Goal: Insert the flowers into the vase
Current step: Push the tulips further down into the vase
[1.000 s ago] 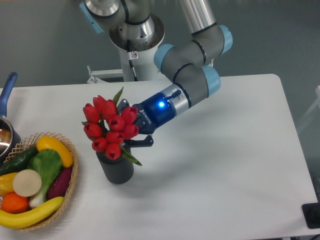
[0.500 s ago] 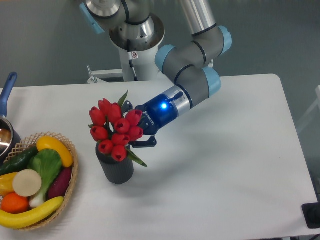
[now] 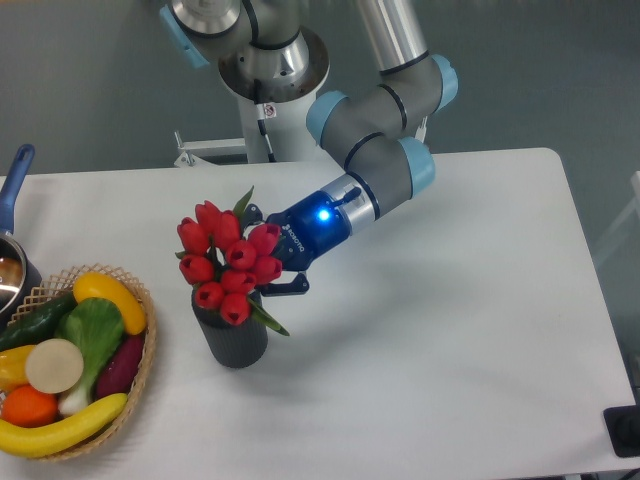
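White table [image 3: 450, 300] bears vase [image 3: 233, 340] under flowers [image 3: 226, 262]; tool [image 3: 268, 268] grip partly hidden behind blooms.

Bright, even overhead light, soft shadows, sharp focus throughout.

The flowers [image 3: 228, 265] look like smooth, slightly glossy plastic, red buds with satin green leaves. The vase [image 3: 232, 340] is dark grey and matt, its wall finely ribbed. The gripper [image 3: 272, 262] has a dark, smooth plastic-looking body. At the near left, the basket [image 3: 140, 375] is rough woven wicker holding shiny plastic-looking produce. The table [image 3: 450, 330] is smooth, matt white.
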